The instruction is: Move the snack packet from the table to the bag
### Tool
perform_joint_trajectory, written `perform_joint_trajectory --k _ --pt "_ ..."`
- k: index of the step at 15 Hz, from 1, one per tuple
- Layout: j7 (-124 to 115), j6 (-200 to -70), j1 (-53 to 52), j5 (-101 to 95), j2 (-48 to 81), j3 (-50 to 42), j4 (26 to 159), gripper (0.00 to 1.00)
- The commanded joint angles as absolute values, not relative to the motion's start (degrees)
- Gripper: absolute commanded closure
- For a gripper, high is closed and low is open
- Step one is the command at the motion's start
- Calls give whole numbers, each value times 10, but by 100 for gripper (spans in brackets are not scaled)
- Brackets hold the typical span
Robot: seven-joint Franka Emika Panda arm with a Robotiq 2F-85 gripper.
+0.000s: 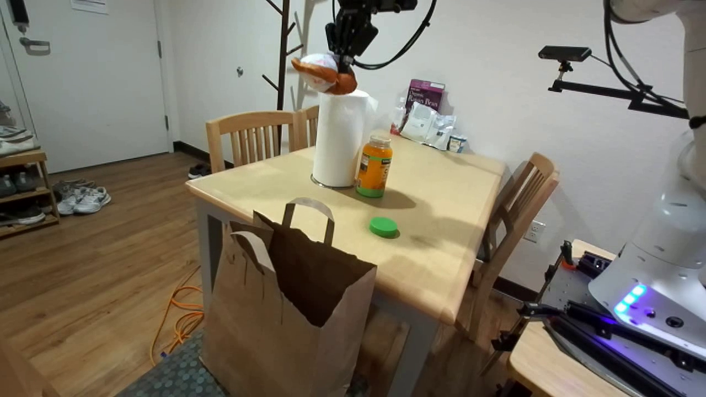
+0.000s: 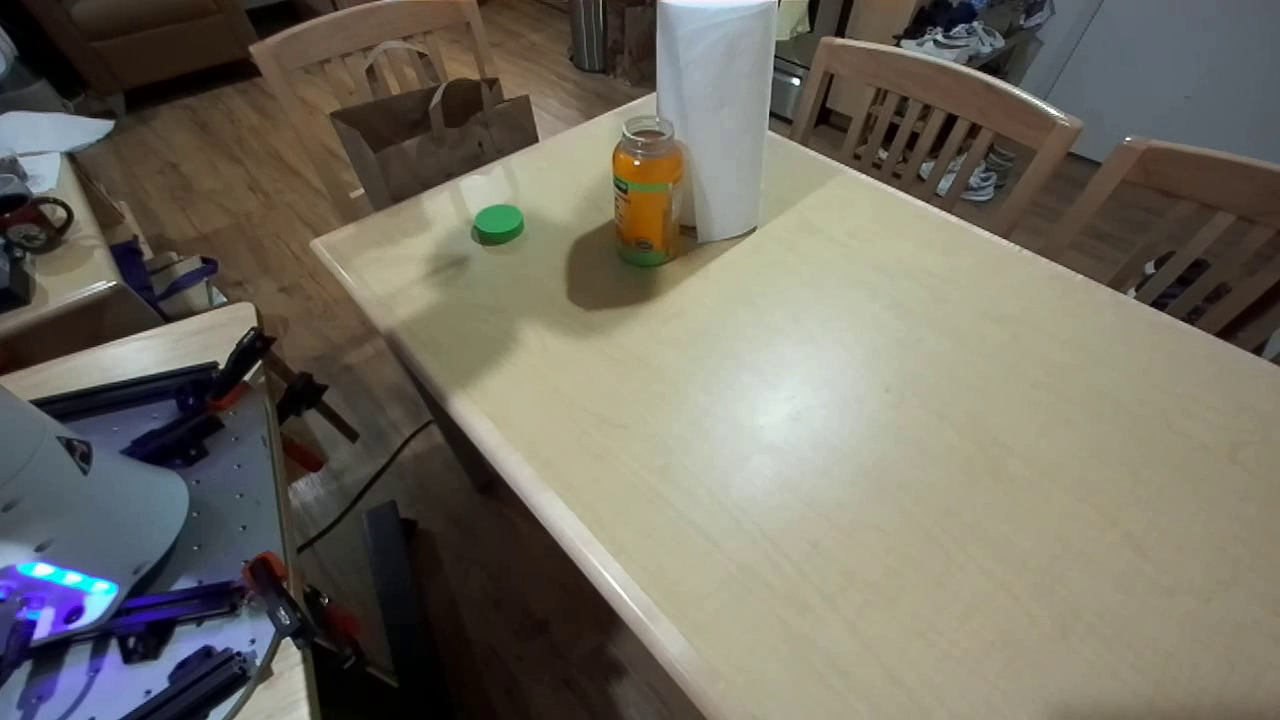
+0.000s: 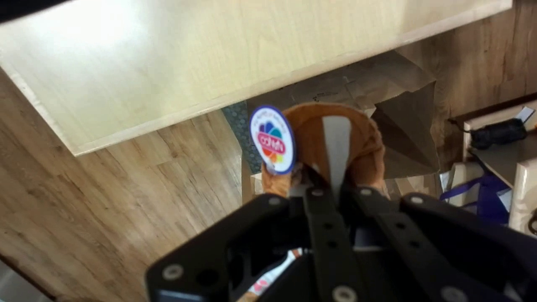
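My gripper [image 1: 345, 62] is shut on a small soft orange-brown and white thing [image 1: 320, 74] with a round logo tag. It is the snack packet of the task, though it looks like plush. It hangs high above the pale wooden table [image 1: 441, 182]. In the wrist view, the held thing [image 3: 308, 126] stands out past the fingertips [image 3: 335, 186] and overlaps part of the bag [image 3: 377, 79] below. The open brown paper bag [image 1: 276, 331] stands on a chair at the table's end; it also shows in an exterior view [image 2: 410, 170]. There, the gripper is out of view.
A paper towel roll [image 1: 337, 138], an orange bottle [image 1: 375, 168] and a green lid [image 1: 383, 226] stand near the bag's end. A purple cereal box [image 1: 424, 94] and silver-white pouches [image 1: 424, 124] sit at the far end. Wooden chairs [image 1: 521, 204] surround the table.
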State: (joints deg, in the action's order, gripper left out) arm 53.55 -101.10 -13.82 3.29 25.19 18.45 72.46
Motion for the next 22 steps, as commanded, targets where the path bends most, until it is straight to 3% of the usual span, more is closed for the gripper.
perform_joint_trajectory --k 1,8,16,22 --pt "569 -1055 -167 -7 266 191 761 98" --pt "649 -1126 -228 -65 312 197 779 98" --pt "574 -1179 -176 -16 229 162 835 98" --pt "659 -1161 -158 51 259 204 841 98"
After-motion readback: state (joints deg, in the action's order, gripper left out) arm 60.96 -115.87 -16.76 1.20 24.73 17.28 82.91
